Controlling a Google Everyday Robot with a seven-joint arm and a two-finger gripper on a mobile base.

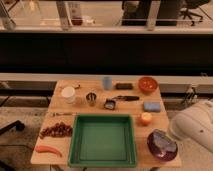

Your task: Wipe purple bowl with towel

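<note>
Looking down, I saw the round purple bowl at the wooden desk's front right corner, a crumpled pale towel lying inside it. Beside it sat the rectangular green tray. The arm's smooth white shell bulged at the right; its hand was out of view.

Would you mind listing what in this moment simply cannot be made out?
- Claw: out of the camera view. Only the white arm shows, cut off by the right edge, so where the claw sits cannot be told.
- Purple bowl: a pale bluish patch lies in it, too blurred to confirm as the towel.
- Small dark object above the green tray: too small to identify.
</note>
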